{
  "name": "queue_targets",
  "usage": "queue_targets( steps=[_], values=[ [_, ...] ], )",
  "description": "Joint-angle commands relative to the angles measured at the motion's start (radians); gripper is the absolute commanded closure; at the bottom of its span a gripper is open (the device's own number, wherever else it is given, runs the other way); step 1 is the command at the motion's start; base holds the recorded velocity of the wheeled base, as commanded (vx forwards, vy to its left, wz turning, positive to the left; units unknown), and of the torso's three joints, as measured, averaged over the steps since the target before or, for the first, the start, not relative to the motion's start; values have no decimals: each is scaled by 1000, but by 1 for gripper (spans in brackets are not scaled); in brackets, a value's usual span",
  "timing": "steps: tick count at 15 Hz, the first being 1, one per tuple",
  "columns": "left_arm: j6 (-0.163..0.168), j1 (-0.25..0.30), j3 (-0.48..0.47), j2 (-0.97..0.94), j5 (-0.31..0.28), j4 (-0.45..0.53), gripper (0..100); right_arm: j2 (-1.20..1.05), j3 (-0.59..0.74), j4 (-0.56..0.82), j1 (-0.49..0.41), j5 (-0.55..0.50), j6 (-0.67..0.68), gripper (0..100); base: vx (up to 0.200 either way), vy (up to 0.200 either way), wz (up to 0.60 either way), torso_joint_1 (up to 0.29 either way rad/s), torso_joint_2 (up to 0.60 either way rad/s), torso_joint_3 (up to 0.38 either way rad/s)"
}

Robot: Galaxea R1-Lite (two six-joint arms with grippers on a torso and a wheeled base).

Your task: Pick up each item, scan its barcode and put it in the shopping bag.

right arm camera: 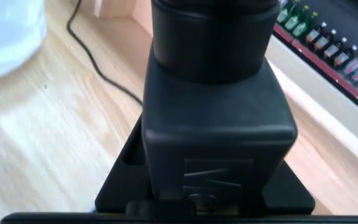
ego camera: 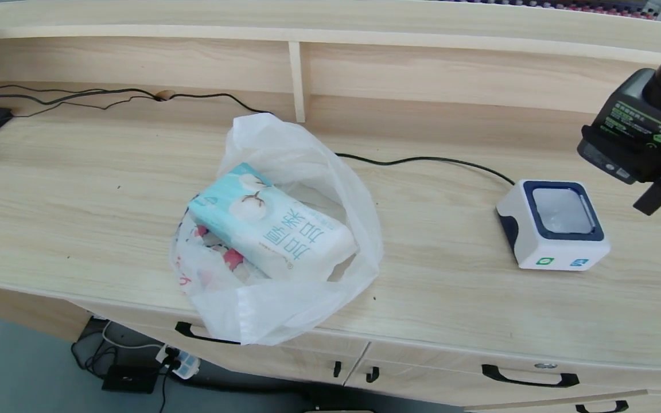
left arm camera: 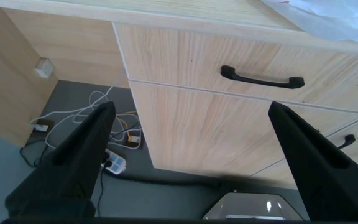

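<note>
The dark bottle point(ego camera: 637, 123) hangs at the upper right of the head view, above the counter point(ego camera: 78, 189) and past the scanner point(ego camera: 554, 226). The right claw point(ego camera: 660, 183) seems to pinch it. It looks stiff and smooth, so likely slippery. Its flat sides suit a grip that leaves the label free. The bag point(ego camera: 284, 298) sits at centre and holds a tissue pack point(ego camera: 273, 229). The left claw point(left arm camera: 191, 109) is spread, facing the drawers point(left arm camera: 229, 130).
</note>
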Motion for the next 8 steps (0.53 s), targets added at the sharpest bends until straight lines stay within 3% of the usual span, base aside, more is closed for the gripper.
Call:
queue_targets(
  steps=[1, 4, 8],
  values=[
    [0, 0, 0, 0, 1, 0, 0, -25, -47, 7, 4, -12, 26, 100, 0, 0, 600, 2, 2, 12],
    [1, 0, 0, 0, 1, 0, 0, -40, -93, 79, 7, -16, 48, 100, 0, 0, 600, 10, 4, 4],
    [0, 0, 0, 0, 1, 0, 0, -34, -87, 87, 25, -21, 218, 100, 0, 0, 600, 2, 1, 5]
  ],
)
